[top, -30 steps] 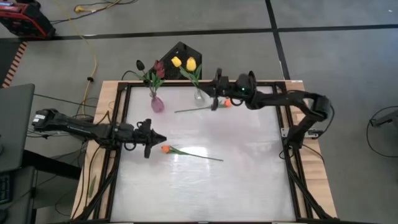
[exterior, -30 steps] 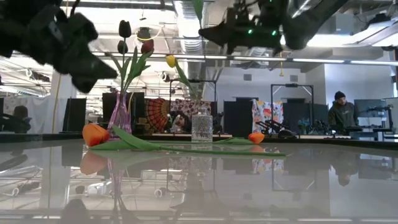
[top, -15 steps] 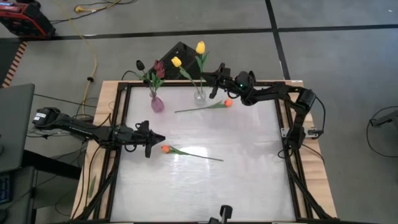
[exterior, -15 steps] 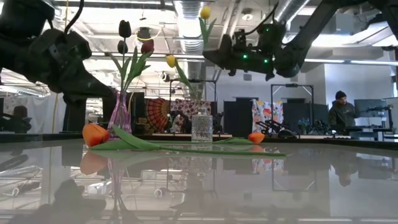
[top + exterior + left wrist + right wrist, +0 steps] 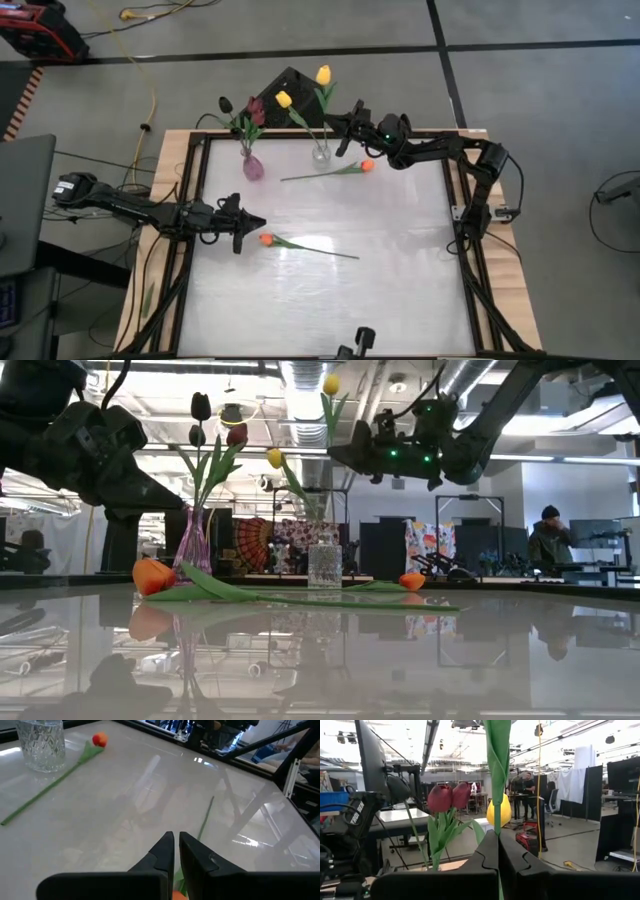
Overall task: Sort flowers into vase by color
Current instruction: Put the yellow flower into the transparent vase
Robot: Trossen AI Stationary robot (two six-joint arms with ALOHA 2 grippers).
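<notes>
My right gripper (image 5: 337,126) is high over the table's far edge, beside the clear vase (image 5: 320,154), shut on a yellow tulip (image 5: 323,74). A second yellow tulip (image 5: 284,99) stands in that vase. The purple vase (image 5: 253,167) holds maroon and black tulips (image 5: 254,108). Two orange tulips lie flat on the table: one head (image 5: 366,166) near the clear vase, the other head (image 5: 265,240) just beside my left gripper (image 5: 258,222). That gripper hovers shut above the table, with the orange head (image 5: 178,895) right below its fingertips (image 5: 176,842). My right gripper pinches the yellow tulip's green stem between its two fingers, well below the head (image 5: 329,382). The fingers come level from the table's right and lie across the stem. The tulip stands nearly upright; whether its lower end is in the clear vase, I cannot tell.
A dark box (image 5: 290,85) sits behind the vases, beyond the far edge. A black frame (image 5: 455,190) rims the glossy white table. The near part of the table surface (image 5: 330,300) holds nothing. A person (image 5: 548,540) stands in the room behind.
My right gripper has drawn back toward the far edge and come lower, still shut on the yellow tulip. The tulip's head has swung toward the far edge and the flower now stands more upright. My left gripper has sunk a little. Nothing has moved in the last half second.
</notes>
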